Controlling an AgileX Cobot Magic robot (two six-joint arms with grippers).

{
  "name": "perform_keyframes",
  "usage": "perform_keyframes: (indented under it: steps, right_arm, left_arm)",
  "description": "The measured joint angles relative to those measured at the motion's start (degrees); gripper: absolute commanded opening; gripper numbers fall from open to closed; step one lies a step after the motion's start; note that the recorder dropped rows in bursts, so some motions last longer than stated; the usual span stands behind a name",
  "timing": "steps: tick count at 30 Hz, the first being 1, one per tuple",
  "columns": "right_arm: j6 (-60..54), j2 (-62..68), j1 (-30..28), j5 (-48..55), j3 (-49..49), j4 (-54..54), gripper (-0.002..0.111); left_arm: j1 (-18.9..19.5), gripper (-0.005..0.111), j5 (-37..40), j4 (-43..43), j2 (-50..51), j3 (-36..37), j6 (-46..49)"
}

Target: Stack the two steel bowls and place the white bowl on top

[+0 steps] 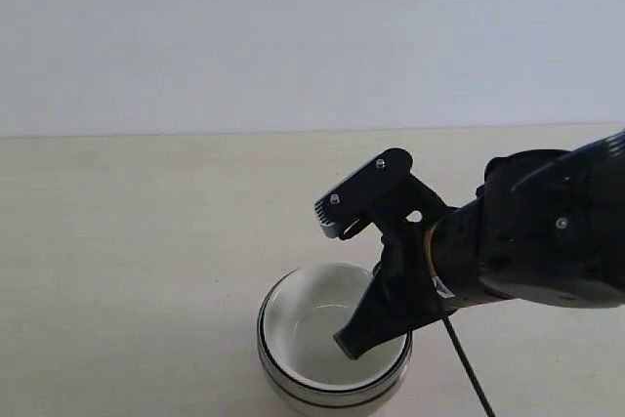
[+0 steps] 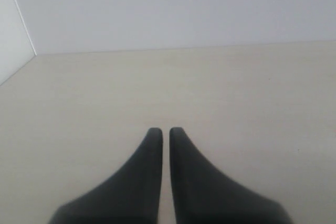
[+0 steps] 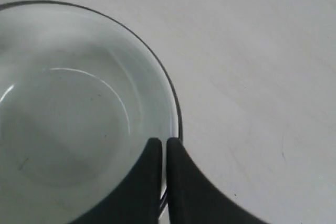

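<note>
Starting at the near edge of the table in the exterior view, the white bowl sits upright, nested inside the steel bowls. Only a shiny outer wall with dark bands shows beneath its rim, so the number of steel bowls cannot be told from it.

The right gripper points down from the right side, with its dark tip over the right part of the white bowl's interior. In the right wrist view, the right gripper has its fingers drawn together, leaving only a thin slit. The rim of the white bowl runs through the line of that slit, with one finger on the inner side and one on the outer side. The fingers do not pinch the rim but stand above it.

From above the stack, the right arm extends to the right edge of the exterior view.

The left gripper appears only in the left wrist view. Its fingers are together with a narrow gap and hold nothing, over bare table.

A plain pale wall stands beyond the far table edge.
</note>
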Motion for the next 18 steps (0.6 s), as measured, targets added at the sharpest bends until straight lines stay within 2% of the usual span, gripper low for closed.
perform_keyframes:
  steps: [18]
  right_arm:
    - [1.61,-0.30,0.00,-3.42,0.58,-1.04,0.000]
  left_arm:
    - [0.00,0.004,0.00,0.00,0.00,0.00,0.00]
